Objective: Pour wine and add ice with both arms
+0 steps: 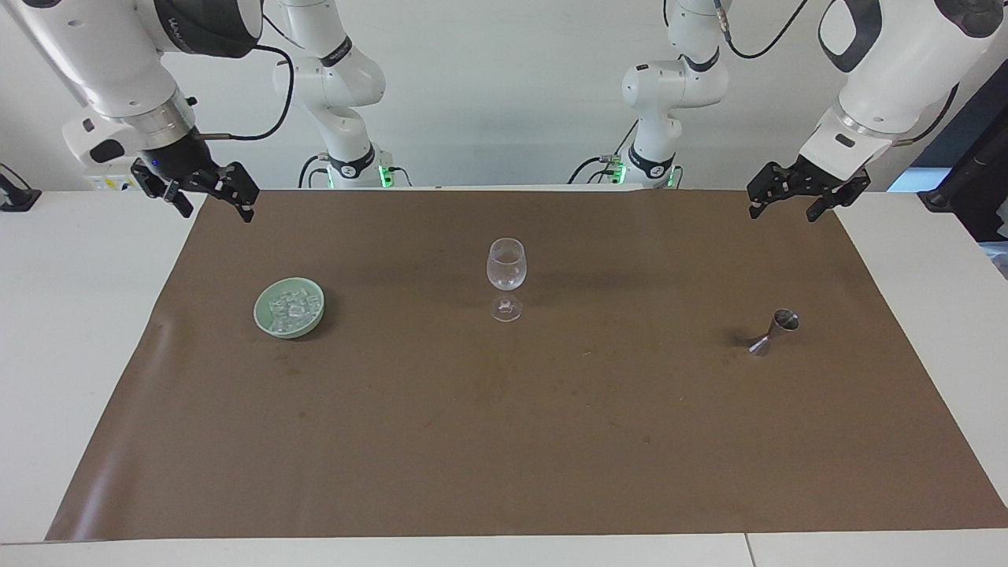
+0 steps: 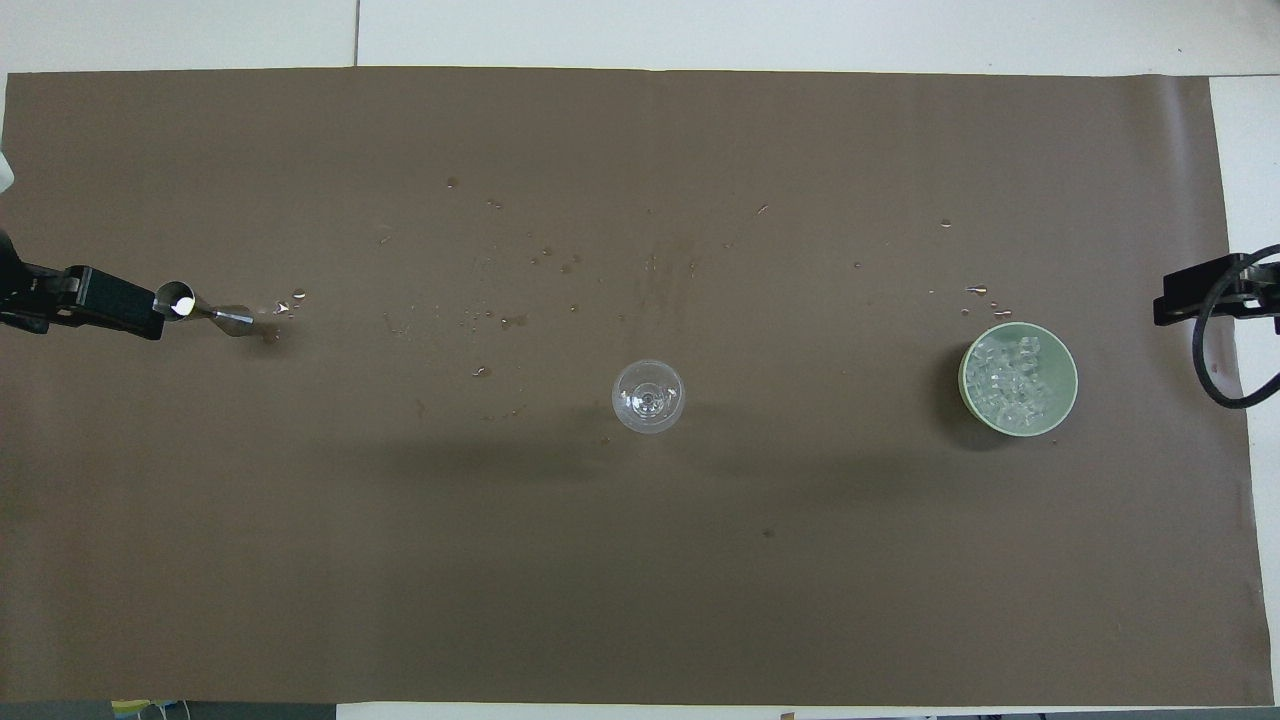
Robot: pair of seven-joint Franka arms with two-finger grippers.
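Note:
A clear wine glass (image 1: 505, 268) stands upright at the middle of the brown mat (image 1: 504, 441); it also shows in the overhead view (image 2: 648, 396). A pale green bowl (image 1: 263, 315) holds ice (image 1: 290, 305) toward the right arm's end; the bowl (image 2: 1068, 400) and ice (image 2: 1010, 375) show from above too. A small metal jigger (image 1: 776, 331) stands toward the left arm's end, also seen in the overhead view (image 2: 205, 310). My left gripper (image 1: 783, 213) hangs open and empty over the middle of the mat's left end, apart from the jigger. My right gripper (image 1: 218, 213) hangs open and empty by the middle of the mat's right end, apart from the bowl.
Small drops of liquid (image 2: 520, 320) are scattered on the mat around the glass and beside the jigger. White table (image 1: 71, 331) borders the mat at both ends. Both arm bases (image 1: 654, 165) stand at the table's edge by the wall.

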